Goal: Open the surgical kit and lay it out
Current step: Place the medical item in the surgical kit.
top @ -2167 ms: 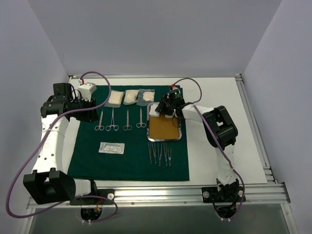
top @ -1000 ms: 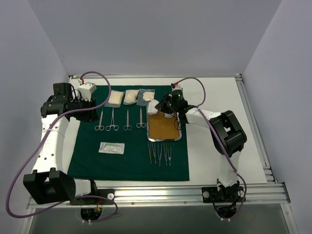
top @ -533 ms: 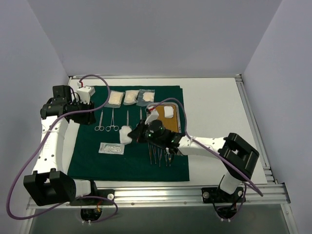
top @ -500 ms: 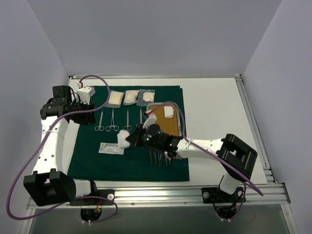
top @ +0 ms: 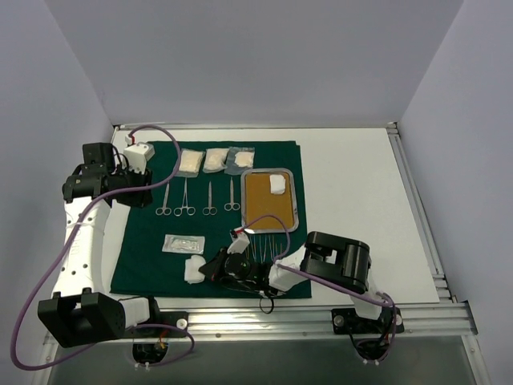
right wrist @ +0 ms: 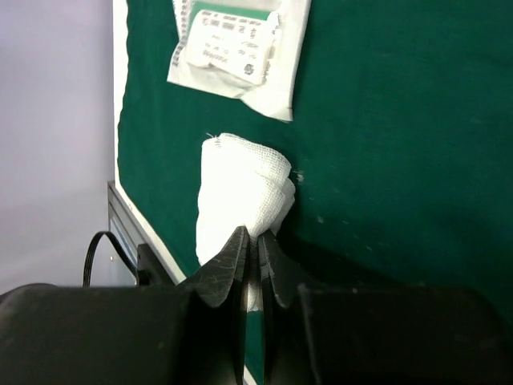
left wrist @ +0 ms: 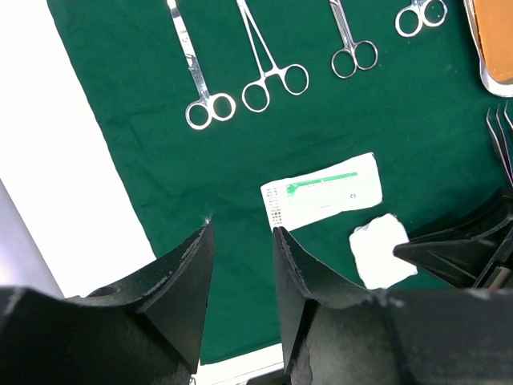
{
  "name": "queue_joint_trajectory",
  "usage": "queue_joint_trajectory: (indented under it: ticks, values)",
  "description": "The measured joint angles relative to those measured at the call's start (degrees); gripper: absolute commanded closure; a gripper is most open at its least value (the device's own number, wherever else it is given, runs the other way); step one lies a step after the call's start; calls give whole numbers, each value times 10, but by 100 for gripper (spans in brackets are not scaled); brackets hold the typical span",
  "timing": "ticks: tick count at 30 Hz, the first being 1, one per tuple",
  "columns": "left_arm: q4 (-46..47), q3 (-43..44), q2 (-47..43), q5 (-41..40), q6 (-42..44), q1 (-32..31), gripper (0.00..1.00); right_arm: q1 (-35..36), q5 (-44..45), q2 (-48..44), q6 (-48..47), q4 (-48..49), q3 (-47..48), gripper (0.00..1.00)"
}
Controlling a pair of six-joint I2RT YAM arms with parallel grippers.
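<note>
Right hand (right wrist: 255, 241): pinching the edge of a white gauze pad (right wrist: 240, 188), low over the near-left part of the green drape (top: 144, 249).
Gauze position: just nearer than the clear packet (top: 183, 243).
Left hand (left wrist: 243, 233): fingers spread, hovering above the drape's left side.
Steel tray (top: 296, 200): on the drape's right.
Clamps (top: 197, 196): four in a row, left of the tray.

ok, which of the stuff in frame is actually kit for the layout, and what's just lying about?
Kit: green drape, steel tray, clamps, tweezers, clear packet, gauze packs at the far edge, loose gauze in the tray, gauze pad pinched in the right gripper.

Not kit: purple cables, aluminium rail, white table.
</note>
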Motion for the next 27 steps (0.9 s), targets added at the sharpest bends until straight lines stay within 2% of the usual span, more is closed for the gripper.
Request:
queue_joint_trajectory:
  ticks: [11, 14, 15, 18, 21, 23, 24, 27]
  values:
    - [0, 0, -7, 7, 1, 0, 55, 5, 43, -12, 30, 2, -23, 100]
    - [0, 1, -7, 10, 1, 0, 55, 2, 38, -13, 29, -9, -23, 81]
    - [0, 1, -7, 11, 2, 0, 55, 1, 33, -13, 31, -13, -23, 66]
    - [0, 1, -7, 11, 2, 0, 55, -4, 16, -23, 18, -31, -6, 56]
    - [0, 1, -7, 16, 2, 0, 55, -10, 9, -33, -8, -89, 21, 50]
    - [0, 1, -7, 18, 3, 0, 55, -11, 10, -53, -29, -140, 31, 47]
    - [0, 1, -7, 18, 3, 0, 55, -11, 12, -68, -38, -167, 33, 40]
    - [0, 2, -7, 19, 5, 0, 55, -13, 24, -124, -73, -269, 49, 31]
